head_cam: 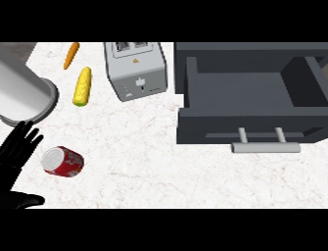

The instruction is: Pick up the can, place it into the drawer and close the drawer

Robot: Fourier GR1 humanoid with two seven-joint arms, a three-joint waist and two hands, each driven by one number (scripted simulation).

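A red can [63,161] with white markings stands upright on the white marble counter [159,166], at the lower left. My left hand [4,169] shows at the left edge just left of the can, open with fingers straight and pointing up, thumb out toward the right; a narrow gap separates it from the can. The dark grey drawer [195,93] stands pulled open at the right, nothing inside it, its grey bar handle [265,147] facing the front. My right hand does not show.
A silver toaster [136,71] stands at the back middle. A yellow corn cob [84,87] and an orange carrot [71,55] lie left of it. A large white-grey cylinder [14,88] fills the upper left, just above my fingers.
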